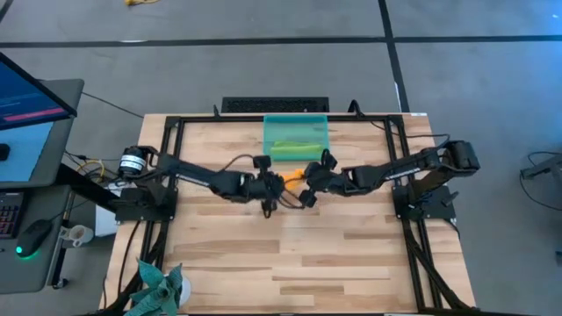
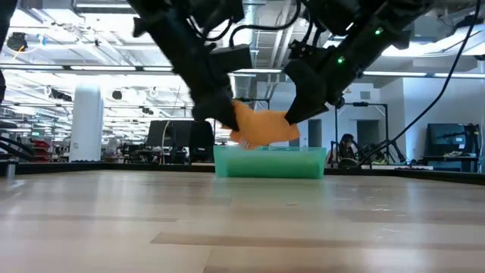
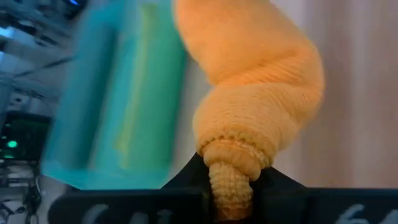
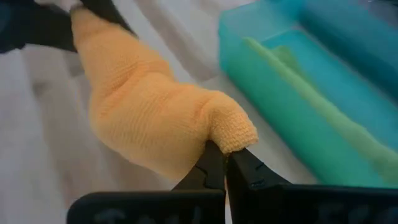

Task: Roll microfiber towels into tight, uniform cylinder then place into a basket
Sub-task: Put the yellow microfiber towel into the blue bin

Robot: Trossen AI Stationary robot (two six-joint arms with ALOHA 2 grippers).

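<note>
A rolled orange towel (image 1: 292, 176) hangs above the table between my two grippers, just on the near side of the teal basket (image 1: 296, 123). A rolled lime green towel (image 1: 294, 146) lies inside the basket. My left gripper (image 1: 279, 182) is shut on the orange roll's left end. My right gripper (image 1: 306, 180) is shut on its right end. In the low view the orange towel (image 2: 261, 126) floats above the basket's near wall (image 2: 269, 162). My left gripper pinches the orange roll's left end (image 3: 231, 180) between its two fingers, slanting down from the table's left. The roll is lifted clear of the table. My right gripper pinches the roll's right end (image 4: 231, 138) between its two fingertips, slanting down from the table's right. The roll spans between both grippers, sagging slightly.
A dark spiky plant-like thing (image 1: 158, 285) sits at the table's near left corner. A black frame (image 1: 167, 132) runs around the table's edges. Bare wood (image 1: 299, 254) lies on the near side of the grippers.
</note>
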